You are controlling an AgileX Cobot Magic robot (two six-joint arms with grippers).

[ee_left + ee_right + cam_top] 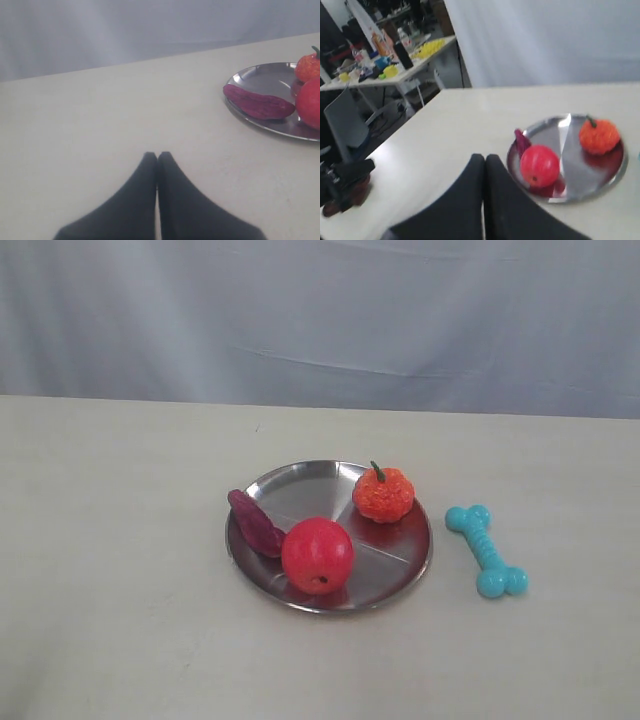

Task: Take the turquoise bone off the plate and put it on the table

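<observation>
The turquoise bone (487, 550) lies flat on the cream table (120, 570), just right of the steel plate (300, 485) and apart from its rim. Neither gripper shows in the exterior view. In the left wrist view my left gripper (158, 156) is shut with nothing in it, hovering over bare table well away from the plate (260, 75). My right gripper (484, 159) is shut and empty too, raised above the table beside the plate (545, 127). A sliver of turquoise (638, 156) shows at the right wrist view's edge.
On the plate sit a red ball (317, 555), an orange pumpkin toy (383, 494) and a purple sweet-potato toy (256, 523). A grey cloth backdrop (320, 310) hangs behind the table. The right wrist view shows a cluttered side table (385, 65) and a chair (345, 125) beyond the table's edge.
</observation>
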